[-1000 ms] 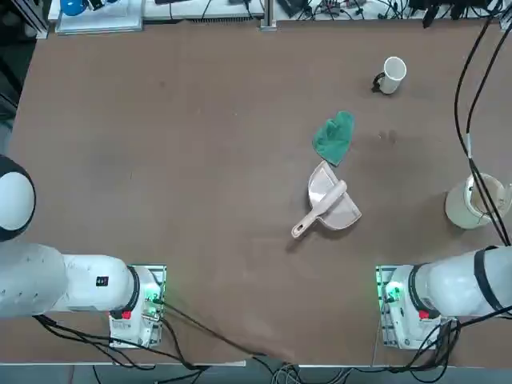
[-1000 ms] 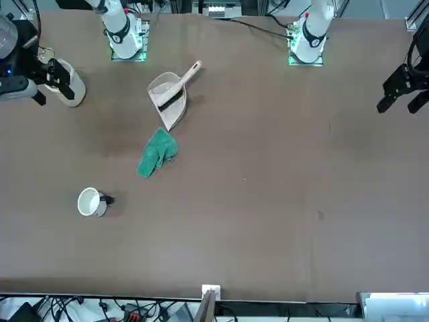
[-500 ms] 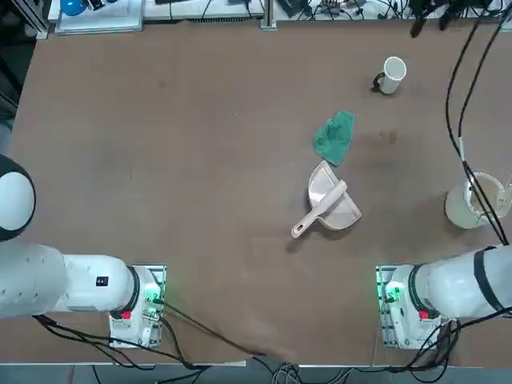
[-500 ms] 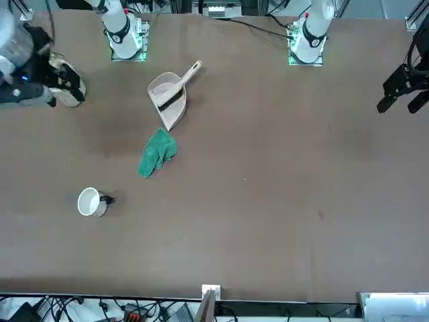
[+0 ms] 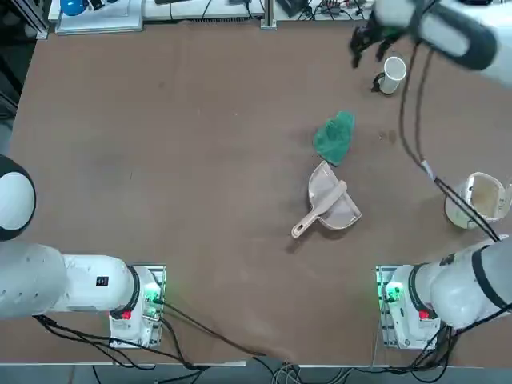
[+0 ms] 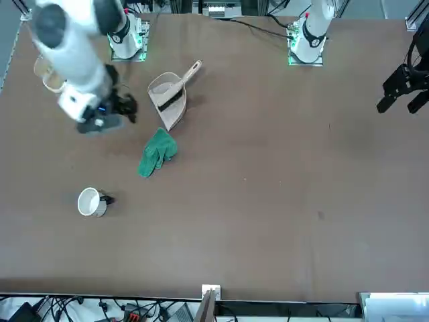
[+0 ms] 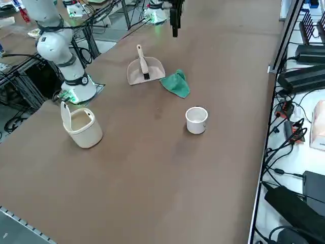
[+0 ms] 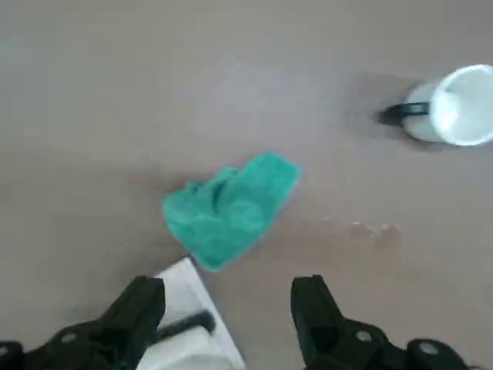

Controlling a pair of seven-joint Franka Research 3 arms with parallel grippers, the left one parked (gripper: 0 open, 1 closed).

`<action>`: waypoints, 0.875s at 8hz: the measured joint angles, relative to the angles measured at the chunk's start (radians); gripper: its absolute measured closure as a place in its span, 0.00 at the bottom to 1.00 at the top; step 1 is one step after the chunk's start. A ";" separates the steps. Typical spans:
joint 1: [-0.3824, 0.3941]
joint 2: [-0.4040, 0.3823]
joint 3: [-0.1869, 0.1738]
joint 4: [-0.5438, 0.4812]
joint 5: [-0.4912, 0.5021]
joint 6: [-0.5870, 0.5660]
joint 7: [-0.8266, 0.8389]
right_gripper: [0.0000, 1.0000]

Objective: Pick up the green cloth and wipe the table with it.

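Here, the right gripper (image 8: 227,301) hangs above the table (image 5: 224,176), its fingers spread apart with nothing between them. The green cloth (image 5: 334,138) lies crumpled on the tabletop, just beside the scoop end of the dustpan (image 5: 342,212), with the white mug (image 5: 390,76) nearby.

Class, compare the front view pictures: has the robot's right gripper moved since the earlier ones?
Yes: the right gripper, open, has moved nearer the green cloth, which lies beside the dustpan.
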 joint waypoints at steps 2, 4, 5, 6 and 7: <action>0.047 0.066 0.000 -0.055 0.000 0.080 0.017 0.00; 0.055 0.165 -0.001 -0.068 0.000 0.173 0.036 0.00; 0.055 0.212 -0.004 -0.072 0.000 0.224 0.047 0.00; 0.055 0.252 -0.006 -0.082 0.000 0.275 0.055 0.00; 0.055 0.280 -0.006 -0.098 0.000 0.320 0.061 0.00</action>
